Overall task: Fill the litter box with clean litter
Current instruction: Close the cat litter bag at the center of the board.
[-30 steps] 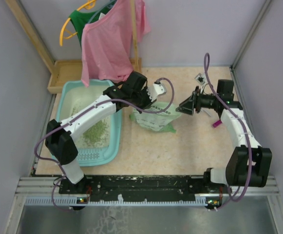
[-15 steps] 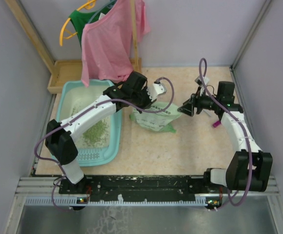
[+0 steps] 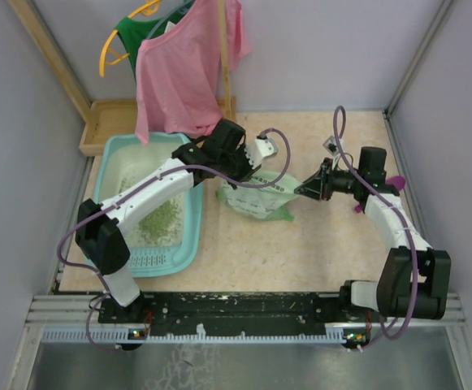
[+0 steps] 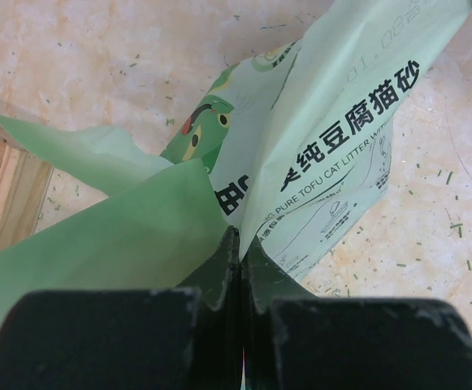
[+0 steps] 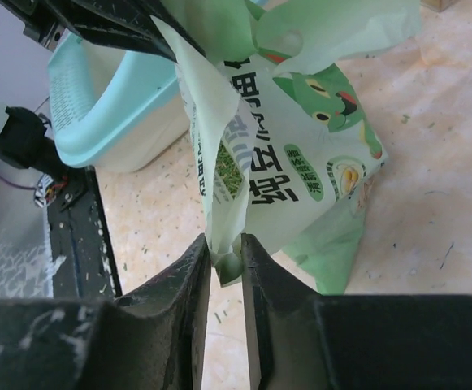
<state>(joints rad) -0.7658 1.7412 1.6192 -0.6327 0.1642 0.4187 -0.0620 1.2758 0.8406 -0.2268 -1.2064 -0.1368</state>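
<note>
Left end effector (image 4: 240, 242) pinches the tofu litter bag (image 4: 333, 154) beside the litter box (image 5: 130, 122); right end effector (image 5: 226, 253) pinches its flap, likely to open it.

Upper left, pink shirt (image 3: 179, 73) and left arm (image 3: 158, 183) block my view of the litter box's (image 3: 188, 244) far end; magenta scoop (image 3: 361, 207) mostly hidden.
</note>
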